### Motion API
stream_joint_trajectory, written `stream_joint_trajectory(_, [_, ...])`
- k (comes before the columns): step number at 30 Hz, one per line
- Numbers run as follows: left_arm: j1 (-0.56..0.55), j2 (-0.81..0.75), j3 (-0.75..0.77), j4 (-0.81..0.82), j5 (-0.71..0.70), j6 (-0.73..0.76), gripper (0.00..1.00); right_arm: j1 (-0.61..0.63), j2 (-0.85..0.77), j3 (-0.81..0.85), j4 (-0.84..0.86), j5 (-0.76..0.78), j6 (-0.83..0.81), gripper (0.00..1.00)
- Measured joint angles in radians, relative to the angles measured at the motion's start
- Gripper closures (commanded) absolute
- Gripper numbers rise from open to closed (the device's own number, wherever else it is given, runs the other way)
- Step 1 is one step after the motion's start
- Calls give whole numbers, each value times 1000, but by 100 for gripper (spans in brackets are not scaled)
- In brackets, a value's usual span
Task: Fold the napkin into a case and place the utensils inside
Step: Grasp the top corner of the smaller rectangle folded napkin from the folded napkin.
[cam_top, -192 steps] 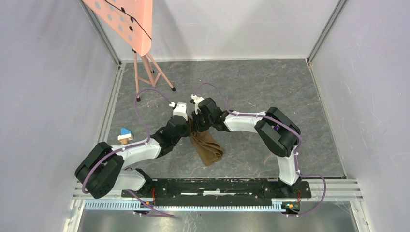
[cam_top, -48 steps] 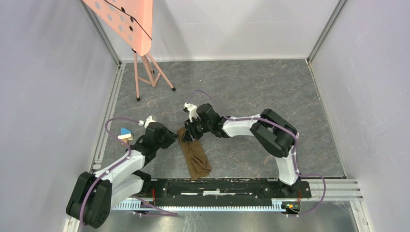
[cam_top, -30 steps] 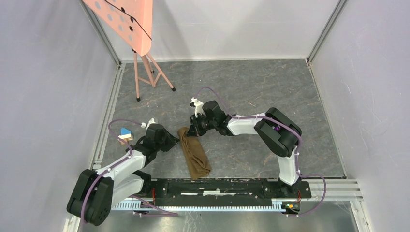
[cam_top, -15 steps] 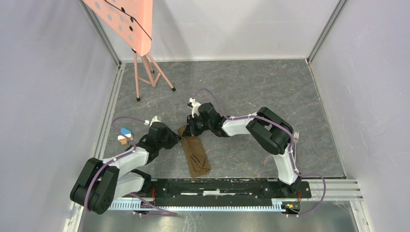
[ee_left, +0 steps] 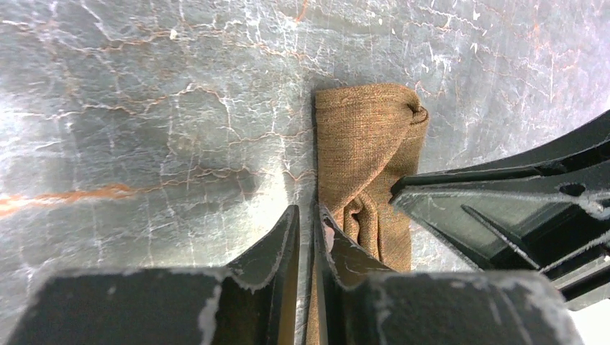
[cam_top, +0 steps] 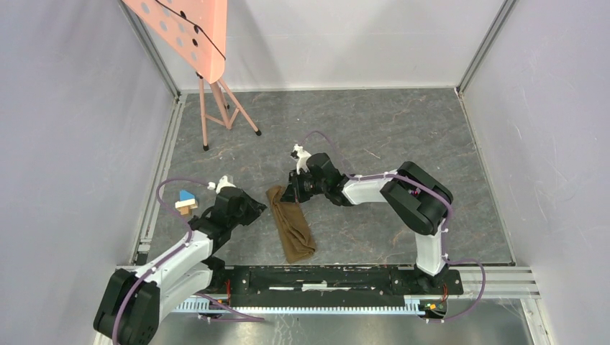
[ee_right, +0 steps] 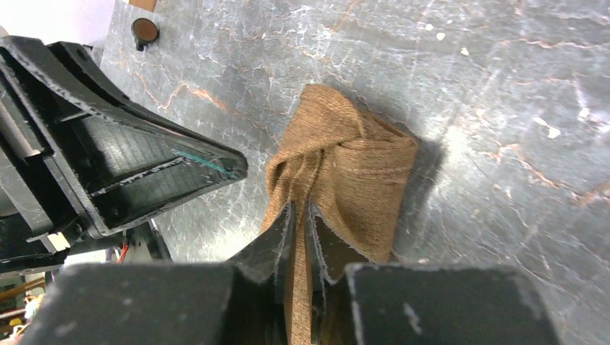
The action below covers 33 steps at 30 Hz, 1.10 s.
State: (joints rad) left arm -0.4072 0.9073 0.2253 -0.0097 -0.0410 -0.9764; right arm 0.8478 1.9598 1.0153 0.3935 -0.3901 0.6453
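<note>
Narrow folded napkin [cam_top: 291, 224] lies on table [cam_top: 388, 122], mid-front, btwn the two arms, its far end bunched up. R tool [ee_right: 301, 208] sits at that far end, fingers nearly together, pinching a raised fold of cloth. L tool [ee_left: 307, 212] is at the strip's left edge, only a slit btwn its fingers, holding nothing, just short of the cloth edge.

Block [cam_top: 186, 201] left of napkin [cam_top: 290, 224]; easel [cam_top: 183, 29] behind.
</note>
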Motion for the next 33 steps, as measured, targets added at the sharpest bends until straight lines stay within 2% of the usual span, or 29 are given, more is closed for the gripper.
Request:
stream_joint_trajectory(6, [0, -42, 37, -93, -27, 5, 80, -20, -9, -12, 6, -12, 13, 97])
stream_joint_trajectory(15, [0, 18, 107, -97, -31, 54, 79, -6, 94, 51, 53, -36, 72, 98])
stream_joint_trajectory(19, [0, 55, 111, -85, -32, 69, 77, -3, 156, 70, 123, -52, 138, 94])
stream_joint_trajectory(24, [6, 108, 143, -89, -33, 109, 76, -4, 153, 77, 110, -55, 117, 86])
stream_joint_trajectory(26, [8, 123, 167, -84, -32, 123, 76, -4, 139, 76, 87, -56, 93, 88])
stream_joint_trajectory(29, [8, 145, 198, -60, -27, 143, 77, -5, 109, 56, 61, -57, 63, 98])
stream_joint_trajectory(33, [8, 185, 214, -12, -2, 158, 81, -5, 105, 42, 57, -57, 56, 100])
